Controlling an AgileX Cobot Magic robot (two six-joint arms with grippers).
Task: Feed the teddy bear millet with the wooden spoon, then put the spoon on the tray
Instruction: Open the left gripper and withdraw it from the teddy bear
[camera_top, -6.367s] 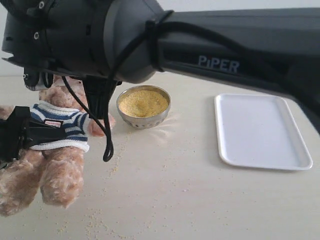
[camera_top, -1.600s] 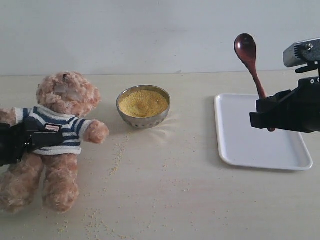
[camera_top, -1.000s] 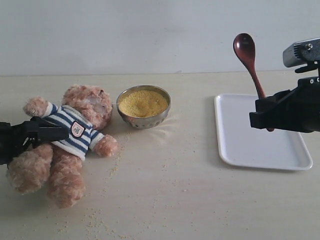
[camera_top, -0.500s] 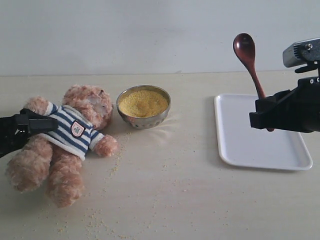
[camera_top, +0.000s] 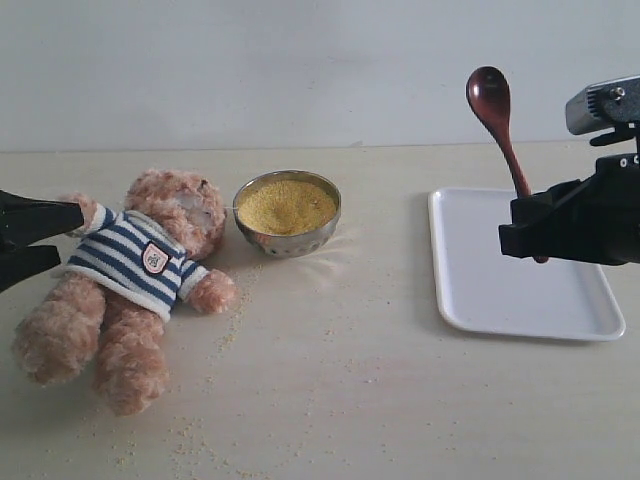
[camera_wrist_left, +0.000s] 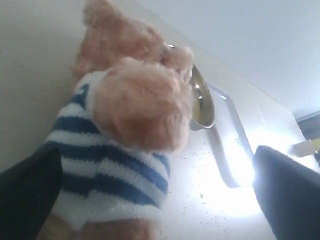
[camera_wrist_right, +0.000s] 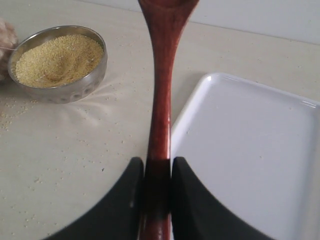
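The teddy bear (camera_top: 130, 275) lies on its back at the left of the table, head toward the steel bowl (camera_top: 290, 240) of millet (camera_top: 286, 205). My left gripper (camera_top: 65, 237) stands open at the bear's shoulder; in the left wrist view its fingers are wide apart either side of the striped shirt (camera_wrist_left: 105, 165), not closed on it. My right gripper (camera_top: 525, 235) is shut on the handle of the wooden spoon (camera_top: 492, 100), held upright with its bowl up, above the near-left part of the white tray (camera_top: 560, 300). The right wrist view shows the spoon (camera_wrist_right: 160, 100) clamped in the right gripper (camera_wrist_right: 158, 165).
Stray millet grains (camera_top: 232, 318) are scattered on the pale table in front of the bowl and near the bear's legs. A plain wall runs behind the table. The bowl (camera_wrist_right: 65, 91) sits well left of the tray (camera_wrist_right: 250, 150).
The bear went from sitting upright in my left gripper to lying on its back. The left gripper has opened, let go and pulled back left. The right arm and spoon have moved to the right and a little lower.
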